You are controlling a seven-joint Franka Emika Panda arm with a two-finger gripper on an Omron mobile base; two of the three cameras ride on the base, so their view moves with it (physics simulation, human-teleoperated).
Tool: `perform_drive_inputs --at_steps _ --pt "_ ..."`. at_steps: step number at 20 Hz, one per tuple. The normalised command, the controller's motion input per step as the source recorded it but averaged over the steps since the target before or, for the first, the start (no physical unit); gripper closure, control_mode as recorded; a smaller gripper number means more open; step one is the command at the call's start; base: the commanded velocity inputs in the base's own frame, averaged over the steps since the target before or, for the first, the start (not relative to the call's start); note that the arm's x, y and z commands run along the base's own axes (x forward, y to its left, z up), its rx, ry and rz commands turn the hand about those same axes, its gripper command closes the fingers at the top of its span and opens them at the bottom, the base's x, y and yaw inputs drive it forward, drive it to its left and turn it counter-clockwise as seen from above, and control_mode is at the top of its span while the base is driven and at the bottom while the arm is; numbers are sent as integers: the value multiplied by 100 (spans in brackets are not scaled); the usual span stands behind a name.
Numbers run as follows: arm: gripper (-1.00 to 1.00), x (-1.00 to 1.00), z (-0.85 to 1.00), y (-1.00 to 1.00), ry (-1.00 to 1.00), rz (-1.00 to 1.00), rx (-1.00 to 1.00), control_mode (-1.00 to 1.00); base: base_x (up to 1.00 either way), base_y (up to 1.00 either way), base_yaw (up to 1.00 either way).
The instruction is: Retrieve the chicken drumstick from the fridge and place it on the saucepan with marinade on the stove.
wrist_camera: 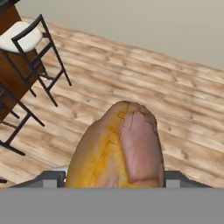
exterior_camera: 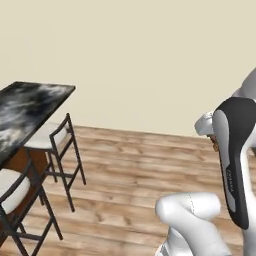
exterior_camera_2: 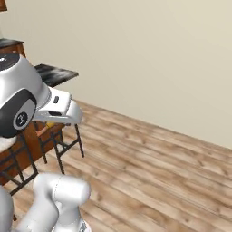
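The chicken drumstick, orange-brown and knobbly, looms large in the hand view. My gripper is shut on it, with a grey fingertip showing at each side of the meat. In the left base view a small brown bit of the drumstick peeks out under the white hand, behind the dark forearm. In the right base view an orange sliver of the drumstick shows beneath the hand. The arm carries it above a wooden floor. The fridge, the saucepan, the marinade and the stove are out of view.
A kitchen island with a dark marbled top stands at the left, with black-framed bar stools with white seats beside it. Wooden plank floor stretches ahead to a plain beige wall.
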Motion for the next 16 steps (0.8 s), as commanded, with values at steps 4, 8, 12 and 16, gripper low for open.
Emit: perform_drive_inputs --at_steps 4,8,12,16 --pt "100 0 0 0 0 0 0 100 100 -38 0" --pt "100 0 0 0 0 0 0 100 100 -44 0" --pt "100 0 0 0 0 0 0 100 100 -49 5" --pt "100 0 0 0 0 0 0 100 100 -51 12"
